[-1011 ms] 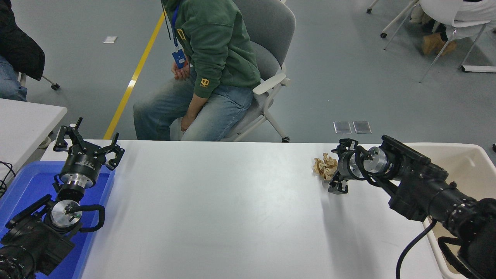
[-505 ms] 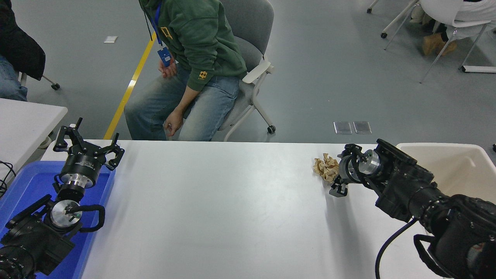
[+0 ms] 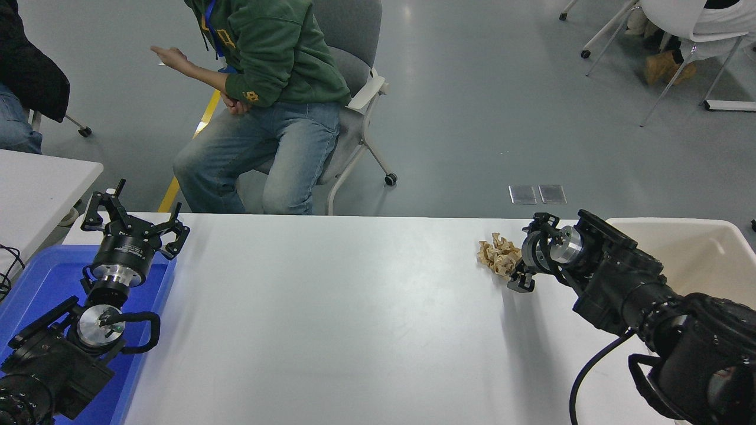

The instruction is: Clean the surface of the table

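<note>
Matte white, wide and smooth, the table surface (image 3: pixel 354 319) spreads across the middle of the head view, and there is exactly 1 piece of litter on it: a crumpled tan paper wad (image 3: pixel 498 257) near the far edge, toward the right. Right up against that wad sits the right gripper (image 3: pixel 527 254), coming in from the lower right on its black arm; its fingers stand apart, 1 above and 1 below the wad's right side, not yet closed on it. Just behind the right gripper, off the table's right end, 1 beige plastic bin (image 3: pixel 697 248) stands open.

Well away across the table, at the lower left, the left gripper (image 3: pixel 134 218) is parked with its fingers spread wide, hanging over 1 blue tray (image 3: pixel 41 277) that lies at the table's left end. Beyond that tray, 1 smaller grey-white table (image 3: pixel 35 183) shows at the left edge.

Past the far edge from the right gripper, up and to its left, 1 person in a green hoodie (image 3: pixel 271 53) sits on 1 grey chair (image 3: pixel 354 35), 1 arm stretched out to the left. On the floor beyond the wad lie 2 small metal floor plates (image 3: pixel 536 193).
</note>
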`<state>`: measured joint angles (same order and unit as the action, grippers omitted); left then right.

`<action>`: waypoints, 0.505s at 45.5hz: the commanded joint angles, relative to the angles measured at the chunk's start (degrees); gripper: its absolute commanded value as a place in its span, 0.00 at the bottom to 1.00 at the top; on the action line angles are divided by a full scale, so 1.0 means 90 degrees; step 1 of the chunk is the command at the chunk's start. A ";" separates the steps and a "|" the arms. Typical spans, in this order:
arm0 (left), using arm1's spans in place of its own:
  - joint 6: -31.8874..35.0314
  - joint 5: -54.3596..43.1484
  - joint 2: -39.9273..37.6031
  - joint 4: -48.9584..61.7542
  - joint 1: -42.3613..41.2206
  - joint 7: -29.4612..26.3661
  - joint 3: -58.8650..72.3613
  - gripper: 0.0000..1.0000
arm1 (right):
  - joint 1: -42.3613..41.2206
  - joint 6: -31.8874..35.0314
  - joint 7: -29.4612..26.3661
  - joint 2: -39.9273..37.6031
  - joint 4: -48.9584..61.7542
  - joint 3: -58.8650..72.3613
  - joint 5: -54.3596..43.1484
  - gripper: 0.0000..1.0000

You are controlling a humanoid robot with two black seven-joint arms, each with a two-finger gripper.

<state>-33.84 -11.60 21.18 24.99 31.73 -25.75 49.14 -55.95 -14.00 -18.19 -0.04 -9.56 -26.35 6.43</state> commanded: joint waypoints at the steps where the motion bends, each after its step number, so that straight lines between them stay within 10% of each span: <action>1: 0.0000 0.0000 0.0000 -0.0003 0.0000 0.0000 -0.0001 1.00 | 0.0064 0.0070 0.0078 0.0004 -0.0119 0.0047 -0.0011 1.00; 23: 0.0000 0.0000 0.0000 -0.0003 0.0000 0.0000 -0.0001 1.00 | 0.0269 0.0608 -0.0010 0.0004 -0.0393 0.0106 -0.0109 0.92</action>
<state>-33.84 -11.60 21.18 24.98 31.73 -25.75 49.16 -53.97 -9.86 -18.43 0.00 -12.71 -25.65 5.72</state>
